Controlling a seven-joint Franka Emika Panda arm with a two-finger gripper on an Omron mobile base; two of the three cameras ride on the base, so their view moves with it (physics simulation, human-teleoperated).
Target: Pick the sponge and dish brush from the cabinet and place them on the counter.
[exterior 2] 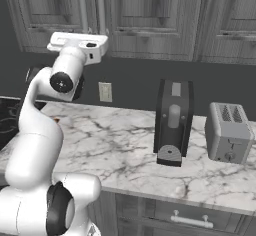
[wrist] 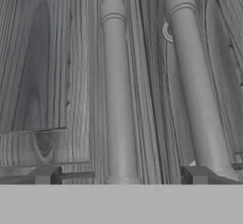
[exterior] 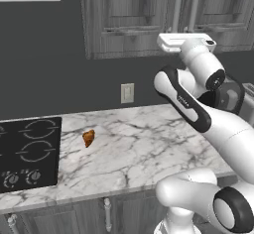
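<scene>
The gripper (wrist: 121,175) stood fully open and held nothing; in the hand view its two dark fingertips (wrist: 46,174) rose at the bottom edge, spread wide, and the left of two silver bar handles (wrist: 116,90) ran upward between them, while the right handle (wrist: 192,80) rose above the right tip. Whether either tip touched a handle could not be told. Behind the handles lay the closed grey wood-grain doors of the cabinet (exterior: 119,15), which filled the top of the left base view; the hand was raised to its lower edge at the upper right of that frame. The sponge and dish brush could not be seen with the doors shut. Below, the marble counter (exterior: 144,148) crossed the middle of the frame, with a black cooktop (exterior: 27,151) at the left and a small orange-brown lump (exterior: 88,138) just right of it. In the right base view a black coffee machine (exterior 2: 172,122) stood at centre and a toaster (exterior 2: 229,132) at the right.
</scene>
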